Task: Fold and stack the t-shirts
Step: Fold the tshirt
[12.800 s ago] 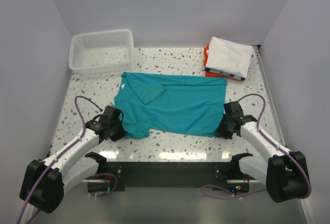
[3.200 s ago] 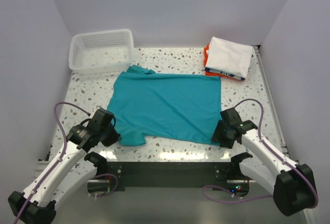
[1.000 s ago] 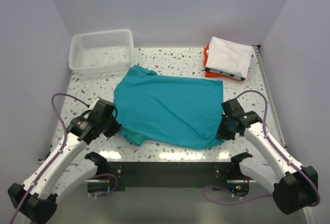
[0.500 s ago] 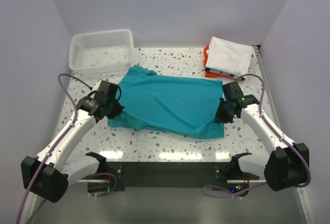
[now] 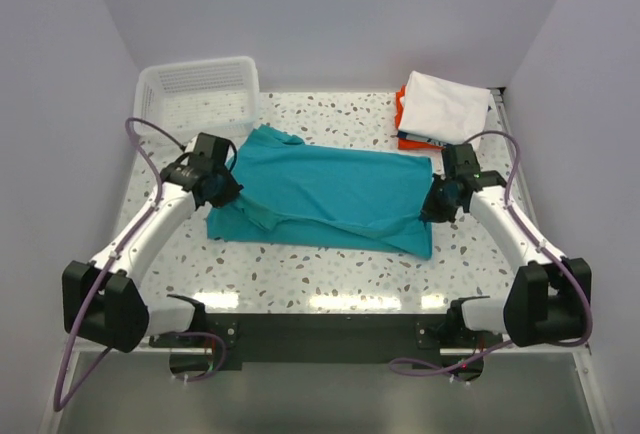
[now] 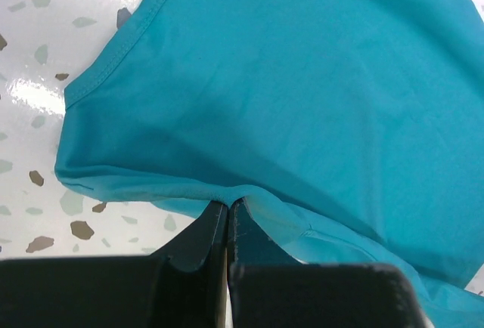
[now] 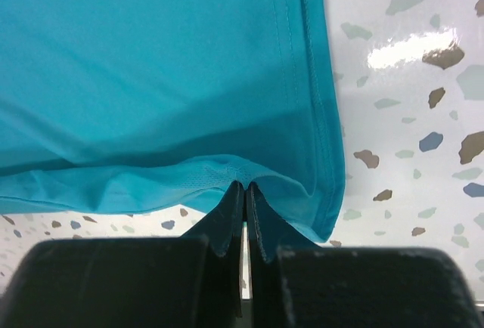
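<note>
The teal t-shirt [image 5: 330, 194] lies across the middle of the table, its near part lifted and doubled over toward the far side. My left gripper [image 5: 222, 187] is shut on the shirt's left edge, pinching a fold of teal cloth [image 6: 227, 201]. My right gripper [image 5: 436, 204] is shut on the right edge, pinching the cloth [image 7: 243, 184] near the hem. A folded stack sits at the far right: the white t-shirt [image 5: 445, 106] on top, the orange one [image 5: 400, 116] and a dark-edged one [image 5: 432, 143] showing beneath it.
A white slatted plastic basket [image 5: 196, 95] stands at the far left, close to the left arm. The speckled table [image 5: 330, 274] shows in front of the shirt. Walls enclose the left, right and far sides.
Both grippers have carried the shirt's near edge away from me toward the far side, doubling the teal shirt over itself. The shirt now looks narrower front to back.
</note>
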